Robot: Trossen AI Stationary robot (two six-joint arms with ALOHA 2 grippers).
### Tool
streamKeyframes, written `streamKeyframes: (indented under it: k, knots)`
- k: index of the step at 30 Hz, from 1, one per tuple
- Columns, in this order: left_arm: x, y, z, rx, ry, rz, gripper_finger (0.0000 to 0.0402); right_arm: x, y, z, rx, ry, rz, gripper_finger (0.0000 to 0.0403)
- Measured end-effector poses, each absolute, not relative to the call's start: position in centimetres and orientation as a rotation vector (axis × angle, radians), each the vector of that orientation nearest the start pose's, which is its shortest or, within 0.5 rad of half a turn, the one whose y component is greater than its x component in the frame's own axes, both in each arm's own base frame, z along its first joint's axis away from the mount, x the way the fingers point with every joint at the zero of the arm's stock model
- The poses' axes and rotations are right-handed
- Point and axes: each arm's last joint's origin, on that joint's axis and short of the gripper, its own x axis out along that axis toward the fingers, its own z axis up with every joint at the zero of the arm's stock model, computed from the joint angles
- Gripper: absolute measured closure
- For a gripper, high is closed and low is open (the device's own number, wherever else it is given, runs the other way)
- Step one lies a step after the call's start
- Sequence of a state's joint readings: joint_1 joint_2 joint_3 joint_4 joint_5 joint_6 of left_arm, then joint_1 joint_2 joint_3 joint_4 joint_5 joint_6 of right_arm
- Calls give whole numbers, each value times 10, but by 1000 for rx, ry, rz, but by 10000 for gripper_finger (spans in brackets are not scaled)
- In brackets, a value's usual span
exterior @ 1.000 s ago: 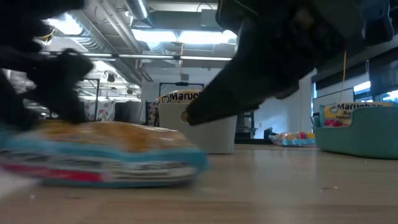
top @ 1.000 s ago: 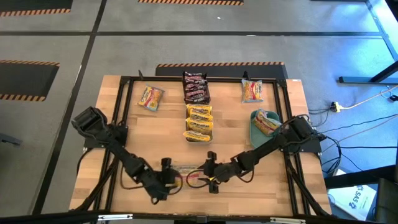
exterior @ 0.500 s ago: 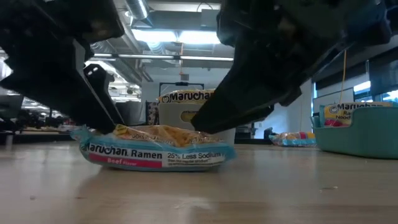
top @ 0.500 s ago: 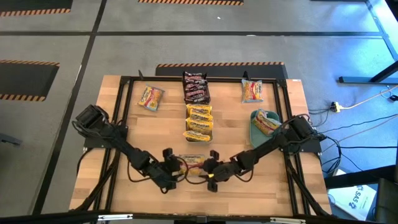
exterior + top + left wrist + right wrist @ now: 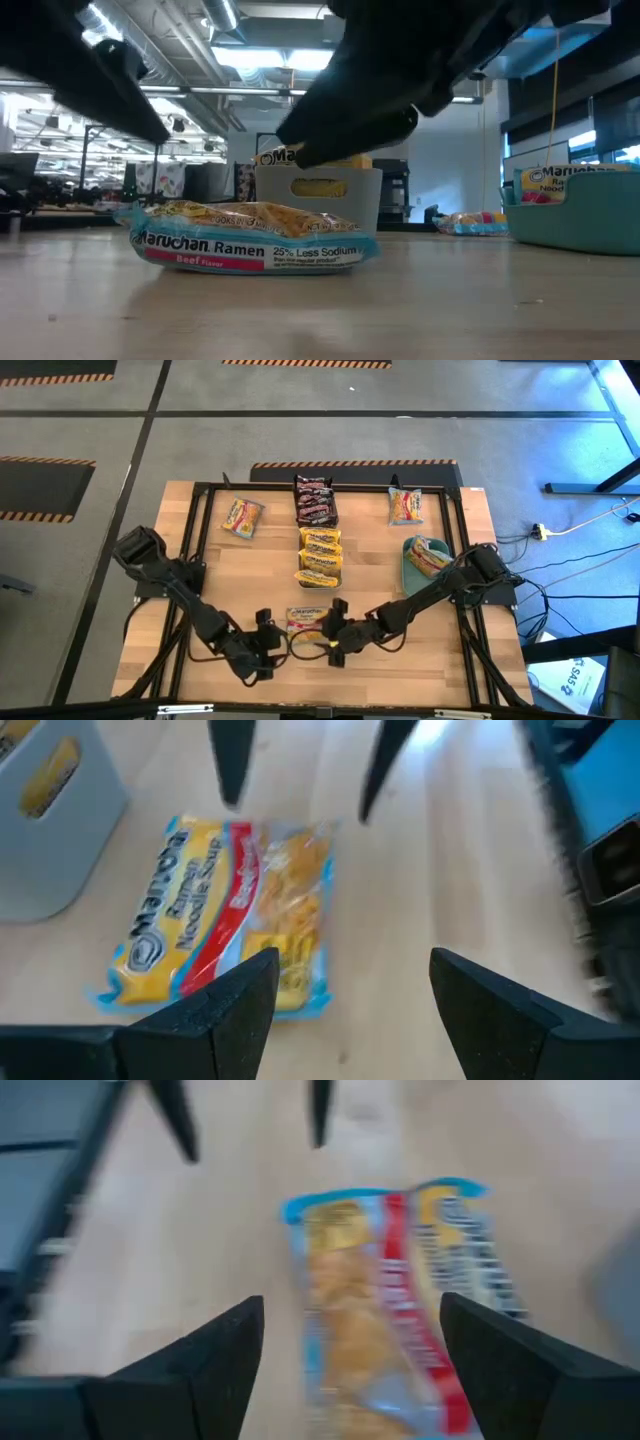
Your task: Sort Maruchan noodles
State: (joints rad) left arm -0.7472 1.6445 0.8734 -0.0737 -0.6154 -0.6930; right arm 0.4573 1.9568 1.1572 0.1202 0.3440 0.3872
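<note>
You are looking down at a yellow Maruchan ramen packet (image 5: pixel 306 622) lying flat on the bench (image 5: pixel 380 560) at six o'clock, with the left pincer (image 5: pixel 264 636) hovering spread apart at its nine o'clock and the right pincer (image 5: pixel 337 632) spread apart at its three o'clock.

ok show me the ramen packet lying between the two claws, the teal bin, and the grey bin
ramen packet (image 5: pixel 252 247), low view, on its printed front edge
teal bin (image 5: pixel 585 222), low view, on its side wall
grey bin (image 5: pixel 318 207), low view, on its front wall under the handle slot

Bright overhead lighting, blurred wrist views
</note>
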Motion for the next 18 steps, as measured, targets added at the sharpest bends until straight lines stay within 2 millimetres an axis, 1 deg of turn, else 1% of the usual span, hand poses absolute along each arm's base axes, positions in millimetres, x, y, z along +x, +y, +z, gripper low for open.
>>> streamKeyframes:
  k: [2,5,9,13,16,18]
  knots:
    - [247,-207,160,-106,653,103,147,372,165,152,81,633,-73,116]
    - [250,-209,144,-80,685,113,147,374,158,141,78,660,-104,123]
    - [255,-204,127,-73,722,160,147,369,159,124,89,726,-89,131]
    - [256,-195,123,-86,763,224,147,366,168,122,100,734,-58,134]
    - [252,-189,130,-87,768,275,147,363,177,122,107,740,-36,134]
    - [249,-186,132,-80,759,319,147,362,185,124,125,747,14,134]
